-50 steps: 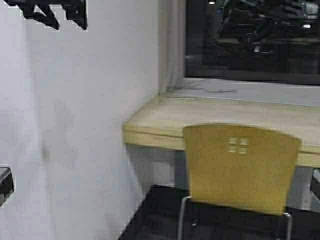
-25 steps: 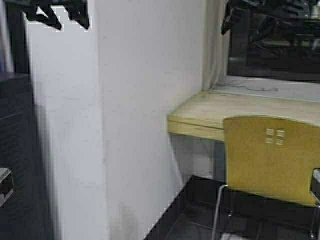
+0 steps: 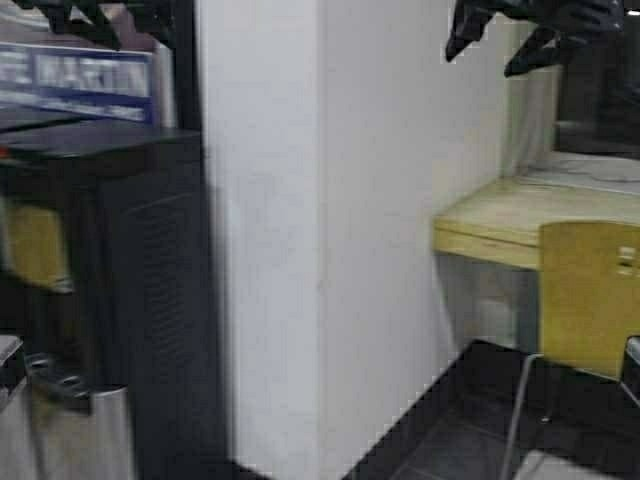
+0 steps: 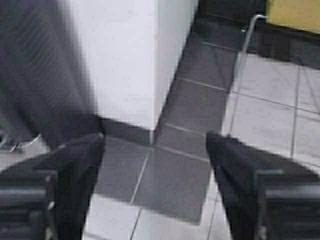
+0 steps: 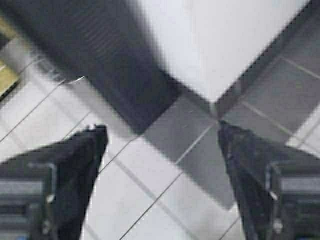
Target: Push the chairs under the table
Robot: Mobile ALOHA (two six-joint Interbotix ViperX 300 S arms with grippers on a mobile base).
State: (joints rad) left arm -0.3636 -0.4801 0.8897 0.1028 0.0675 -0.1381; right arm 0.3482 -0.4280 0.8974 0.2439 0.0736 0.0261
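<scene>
One yellow-tan chair [image 3: 588, 300] with chrome legs stands at the far right of the high view, cut off by the picture's edge. Its back is against the front edge of the beige table [image 3: 490, 225]. Both my grippers hang raised over the floor, far from the chair and touching nothing. The left gripper [image 4: 155, 165] is open above grey tiles, and a corner of the chair [image 4: 295, 12] and one chrome leg [image 4: 245, 45] show beyond it. The right gripper [image 5: 160, 160] is open too, with nothing between its fingers.
A white pillar [image 3: 330, 230] fills the middle, straight ahead. Left of it stands a black cabinet [image 3: 130, 280] under a blue sign [image 3: 75, 80], with its metal lower front low at the left. The pillar's foot [image 4: 150, 132] lies just beyond both grippers on the tiled floor.
The robot has turned left: the chair and table have slid to the right edge of the high view, the pillar has come to the middle, and the black cabinet has come into view.
</scene>
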